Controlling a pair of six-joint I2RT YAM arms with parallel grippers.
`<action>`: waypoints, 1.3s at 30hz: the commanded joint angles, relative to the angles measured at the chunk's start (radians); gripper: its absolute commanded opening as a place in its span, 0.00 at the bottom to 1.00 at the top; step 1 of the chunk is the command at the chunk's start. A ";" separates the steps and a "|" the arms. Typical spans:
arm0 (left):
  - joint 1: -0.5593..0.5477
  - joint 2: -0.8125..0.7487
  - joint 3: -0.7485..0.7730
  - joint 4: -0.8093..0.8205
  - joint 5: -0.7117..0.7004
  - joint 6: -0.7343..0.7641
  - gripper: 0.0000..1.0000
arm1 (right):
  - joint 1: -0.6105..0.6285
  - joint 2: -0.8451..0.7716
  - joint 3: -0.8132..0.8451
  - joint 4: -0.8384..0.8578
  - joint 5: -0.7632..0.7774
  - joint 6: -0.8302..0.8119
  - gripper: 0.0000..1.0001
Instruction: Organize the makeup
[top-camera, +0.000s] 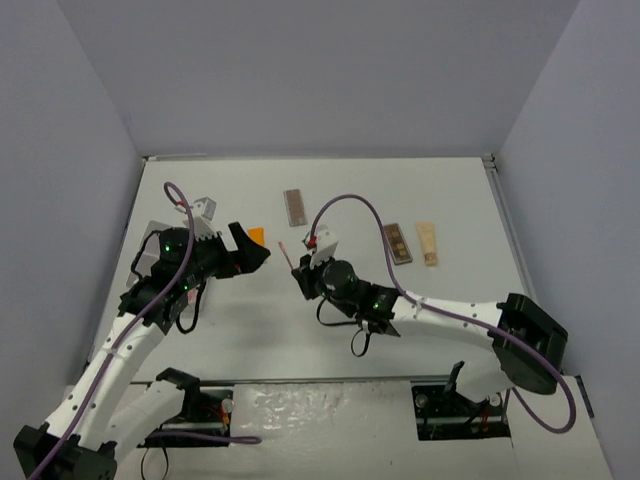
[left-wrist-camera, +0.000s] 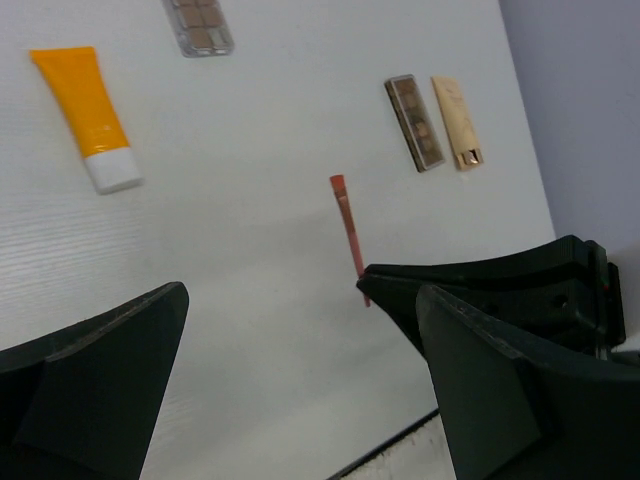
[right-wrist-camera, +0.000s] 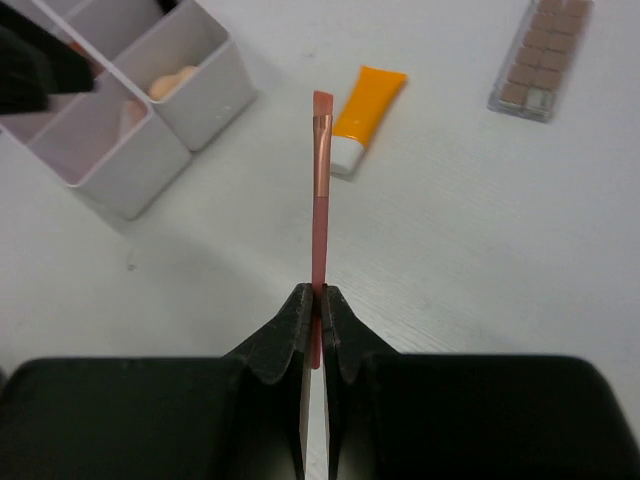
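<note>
Makeup (top-camera: 294, 205) lies partly sorted: a beige sponge (right-wrist-camera: 170, 82) sits in one compartment of the white box (right-wrist-camera: 205, 100) at the left of the desk (top-camera: 450, 190). The orange tube (right-wrist-camera: 365, 115), two brown palettes (left-wrist-camera: 415, 120) and the beige tube (left-wrist-camera: 458, 120) lie loose farther right. We judge the step in hand to be the pink stick (right-wrist-camera: 320, 170): the right claw (right-wrist-camera: 313, 305) is pinched tight on its lower end, with the brush tip pointing towards the box. The left claw (left-wrist-camera: 300, 390) gapes wide and empty just beside it. The stick is clear of the desk. Next, we think, the stick must reach a free compartment. It could be carried left past the orange tube, or passed to the left claw, which would have to close on the bare shaft without bumping the right claw.
</note>
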 joint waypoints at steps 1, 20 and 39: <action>-0.074 -0.018 0.018 0.110 -0.008 -0.135 0.97 | 0.085 -0.084 -0.025 0.247 0.058 -0.064 0.00; -0.263 -0.015 0.029 0.117 -0.184 -0.161 0.33 | 0.182 -0.135 -0.017 0.311 0.078 -0.080 0.00; -0.288 -0.034 0.036 0.000 -0.447 -0.042 0.00 | 0.180 -0.189 -0.055 0.239 0.144 -0.093 0.79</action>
